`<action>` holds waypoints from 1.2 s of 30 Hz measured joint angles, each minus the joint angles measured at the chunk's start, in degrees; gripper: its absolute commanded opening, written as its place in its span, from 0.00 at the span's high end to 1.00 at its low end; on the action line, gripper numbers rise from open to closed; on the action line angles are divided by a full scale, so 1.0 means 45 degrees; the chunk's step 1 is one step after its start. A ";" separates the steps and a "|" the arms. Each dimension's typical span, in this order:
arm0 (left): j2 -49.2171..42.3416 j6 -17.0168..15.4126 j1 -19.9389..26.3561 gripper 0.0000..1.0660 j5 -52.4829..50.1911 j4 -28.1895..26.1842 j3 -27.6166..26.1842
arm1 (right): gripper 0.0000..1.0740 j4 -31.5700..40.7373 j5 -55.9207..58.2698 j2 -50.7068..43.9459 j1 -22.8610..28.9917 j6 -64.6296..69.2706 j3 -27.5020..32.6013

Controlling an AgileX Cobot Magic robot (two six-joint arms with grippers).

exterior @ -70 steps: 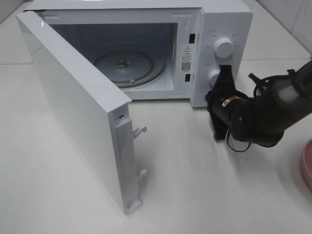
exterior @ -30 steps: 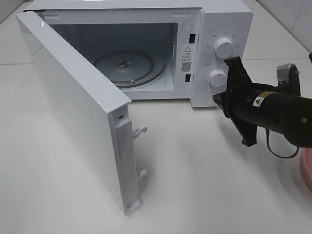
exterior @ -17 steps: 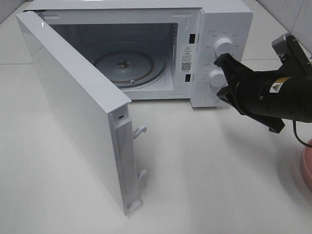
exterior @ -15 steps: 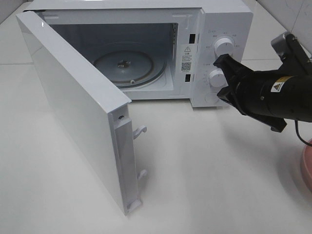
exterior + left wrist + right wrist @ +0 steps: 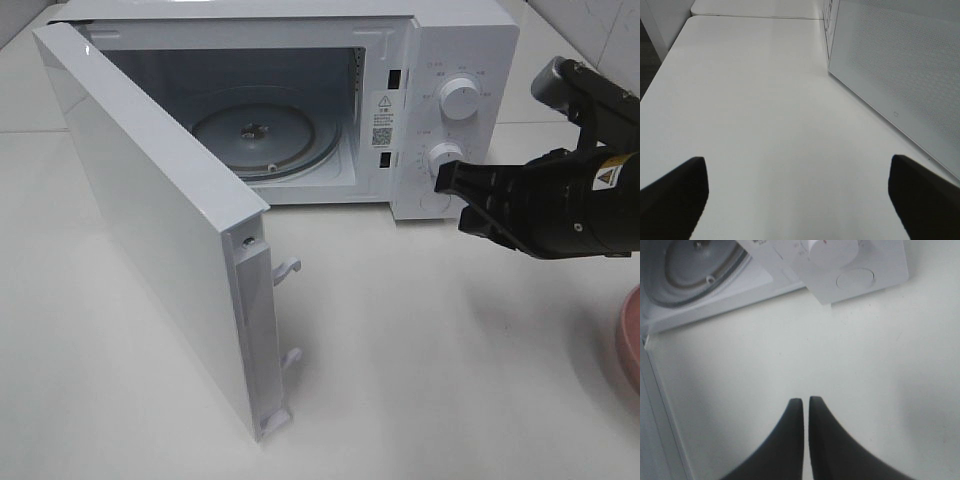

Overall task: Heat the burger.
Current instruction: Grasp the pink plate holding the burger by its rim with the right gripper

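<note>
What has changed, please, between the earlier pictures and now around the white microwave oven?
The shut black right gripper rolled from upright to level before the white microwave oven's lower round knob, and its arm swung up and rightward. Nothing was grasped or released. The open white door, bare glass turntable and pink plate stayed put.

- Pink plate (image 5: 631,340): only a sliver of rim shows; the rest is cut by the high view's right edge, so what it carries cannot be told.
- Right arm (image 5: 575,205): runs off that same edge.
- Microwave (image 5: 470,40): panel print and door-frame sticker (image 5: 383,118) are too small to read.
- Left gripper (image 5: 796,162): only two dark, blurred tips show, the rest out of frame.
- Right wrist view: knob (image 5: 832,246) and turntable (image 5: 690,265) are cut by the frame; the right gripper (image 5: 806,400) is cut off lower down.
</note>
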 measured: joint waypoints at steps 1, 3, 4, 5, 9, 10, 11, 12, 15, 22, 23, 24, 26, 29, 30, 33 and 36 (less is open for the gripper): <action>0.0000 0.0000 0.0000 0.16 0.0000 0.0000 0.0000 | 1.00 0.0000 0.0344 -0.0102 0.0000 -0.0280 0.0000; 0.0000 0.0000 0.0000 0.16 0.0000 0.0000 0.0000 | 1.00 0.0000 0.0968 -0.0267 0.0000 -0.0688 0.0000; 0.0000 0.0000 0.0000 0.16 0.0000 0.0000 0.0000 | 1.00 0.0000 0.0968 -0.0267 0.0000 -0.0688 0.0000; 0.0000 0.0064 0.0000 0.16 0.0000 0.0000 0.0000 | 1.00 -0.0013 0.1642 -0.0395 0.0000 -0.1070 0.0000; 0.0000 0.0064 0.0000 0.16 0.0000 0.0000 0.0000 | 0.99 -0.0051 0.2827 -0.0522 0.0000 -0.1528 0.0000; 0.0000 0.0064 0.0000 0.16 0.0000 0.0000 0.0000 | 0.99 -0.0051 0.2827 -0.0522 0.0000 -0.1528 0.0000; 0.0000 0.0000 0.0000 0.16 0.0000 0.0000 0.0000 | 0.99 -0.0115 0.3336 -0.0535 0.0000 -0.1642 0.0000; 0.0000 0.0000 0.0000 0.16 0.0000 0.0000 0.0000 | 0.99 -0.0115 0.3336 -0.0535 0.0000 -0.1642 0.0000; 0.0000 0.0000 0.0000 0.16 0.0000 0.0000 0.0000 | 0.99 -0.0216 0.4291 -0.0535 0.0000 -0.1846 -0.0038; 0.0000 0.0000 0.0000 0.16 0.0000 0.0000 0.0000 | 0.97 -0.1808 0.7092 -0.0535 -0.0344 -0.1948 -0.0866; 0.0000 0.0064 0.0000 0.16 0.0000 0.0000 0.0000 | 0.96 -0.2241 0.7869 -0.0522 -0.0815 -0.1948 -0.1159; 0.0000 0.0064 0.0000 0.16 0.0000 0.0000 0.0000 | 0.96 -0.2241 0.7869 -0.0522 -0.0815 -0.1948 -0.1159; 0.0000 0.0000 0.0000 0.16 0.0000 0.0000 0.0000 | 0.96 -0.2470 0.8174 -0.0522 -0.1019 -0.1948 -0.1273; 0.0000 0.0000 0.0000 0.16 0.0000 0.0000 0.0000 | 0.94 -0.3132 0.8989 -0.0522 -0.1732 -0.1974 -0.1604; 0.0000 0.0000 0.0000 0.16 0.0000 0.0000 0.0000 | 0.92 -0.3565 0.9397 -0.0522 -0.2241 -0.1999 -0.1732; 0.0000 0.0000 0.0000 0.16 0.0000 0.0000 0.0000 | 0.87 -0.3998 0.9804 -0.0522 -0.2941 -0.2165 -0.1795; 0.0000 0.0000 0.0000 0.16 0.0000 0.0000 0.0000 | 0.77 -0.4176 0.9931 -0.0522 -0.3540 -0.2432 -0.1808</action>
